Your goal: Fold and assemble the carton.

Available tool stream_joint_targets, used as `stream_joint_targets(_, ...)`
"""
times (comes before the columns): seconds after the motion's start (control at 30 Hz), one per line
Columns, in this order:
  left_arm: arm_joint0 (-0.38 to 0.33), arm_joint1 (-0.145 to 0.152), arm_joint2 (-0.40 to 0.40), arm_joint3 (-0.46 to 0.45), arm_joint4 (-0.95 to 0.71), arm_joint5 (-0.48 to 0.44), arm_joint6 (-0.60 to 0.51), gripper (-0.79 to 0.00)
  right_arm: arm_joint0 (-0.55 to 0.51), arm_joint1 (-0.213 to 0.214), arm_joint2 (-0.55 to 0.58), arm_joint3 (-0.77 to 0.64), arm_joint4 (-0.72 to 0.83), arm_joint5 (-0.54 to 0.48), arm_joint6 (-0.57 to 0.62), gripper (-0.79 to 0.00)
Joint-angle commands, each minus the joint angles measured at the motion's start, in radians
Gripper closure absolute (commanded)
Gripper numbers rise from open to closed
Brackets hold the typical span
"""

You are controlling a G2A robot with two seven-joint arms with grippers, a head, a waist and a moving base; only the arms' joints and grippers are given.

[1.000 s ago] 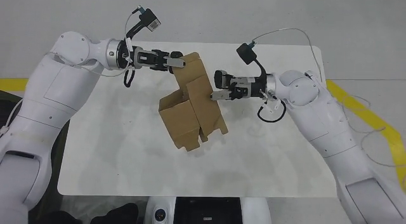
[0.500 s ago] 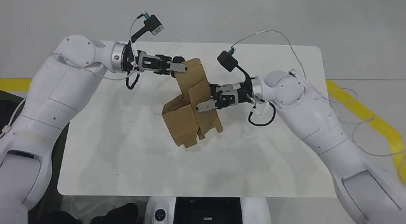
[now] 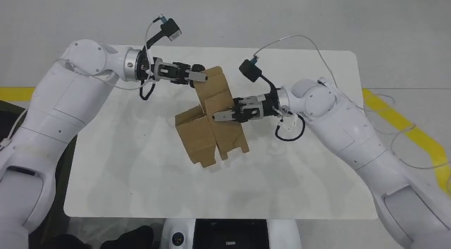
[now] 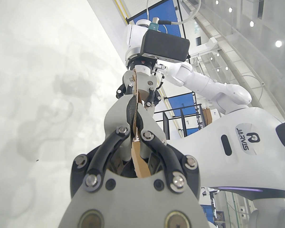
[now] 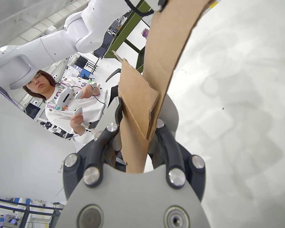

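The brown carton (image 3: 211, 118), partly unfolded with flaps sticking out, hangs tilted above the middle of the white table (image 3: 317, 178). My left gripper (image 3: 199, 76) is shut on its far upper flap. In the left wrist view the thin cardboard edge (image 4: 139, 160) runs between the pinched fingers of that gripper (image 4: 133, 106). My right gripper (image 3: 222, 115) comes in from the right and is closing on a side panel. In the right wrist view two cardboard layers (image 5: 171, 24) pass between the fingers of my right gripper (image 5: 142, 110).
White tabletop lies under and all around the carton. A yellow floor line (image 3: 405, 125) runs past the table's right edge. Each arm's cable loops above its wrist.
My right gripper has moved left from beside the carton onto its side panel and is closing on it. The carton has tipped and shifted slightly left and down. My left gripper keeps its hold.
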Motion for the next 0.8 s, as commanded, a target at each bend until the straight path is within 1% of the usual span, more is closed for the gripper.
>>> stream_joint_targets(0.0,-0.002,0.002,0.006,-0.004,0.001,0.002,-0.002,-0.142,0.006,0.002,-0.012,0.0,0.008,-0.003,-0.003,-0.169)
stream_joint_targets(0.03,-0.002,0.003,0.008,-0.004,-0.003,0.001,-0.001,-0.502,0.009,0.003,-0.018,0.0,0.011,-0.004,-0.004,-0.163)
stream_joint_targets(0.07,-0.001,0.003,0.007,-0.001,-0.012,-0.001,0.001,-0.785,0.012,0.005,-0.023,0.0,0.015,-0.006,-0.006,-0.151)
stream_joint_targets(0.2,-0.008,0.005,-0.006,0.004,-0.054,-0.001,0.001,-0.785,0.021,0.009,-0.042,0.006,0.033,-0.013,-0.013,-0.086)
stream_joint_targets(0.3,-0.008,0.009,-0.019,0.003,-0.068,-0.004,0.004,-0.785,0.026,0.012,-0.053,0.011,0.05,-0.022,-0.022,0.0)
stream_joint_targets(0.43,-0.005,0.015,-0.046,0.017,-0.082,-0.017,0.017,-0.785,0.03,0.014,-0.06,0.023,0.076,-0.043,-0.043,0.0)
stream_joint_targets(0.6,-0.007,0.024,-0.061,0.068,0.018,-0.088,0.088,-0.785,0.027,0.018,-0.03,0.08,0.128,-0.07,-0.073,0.0)
stream_joint_targets(0.7,0.001,0.028,-0.063,0.087,0.058,-0.126,0.126,-0.785,0.018,0.018,0.0,0.106,0.143,-0.051,-0.121,0.0)
stream_joint_targets(0.77,0.013,0.03,-0.065,0.088,0.051,-0.145,0.146,-0.785,0.011,0.018,0.017,0.107,0.136,-0.028,-0.164,0.0)
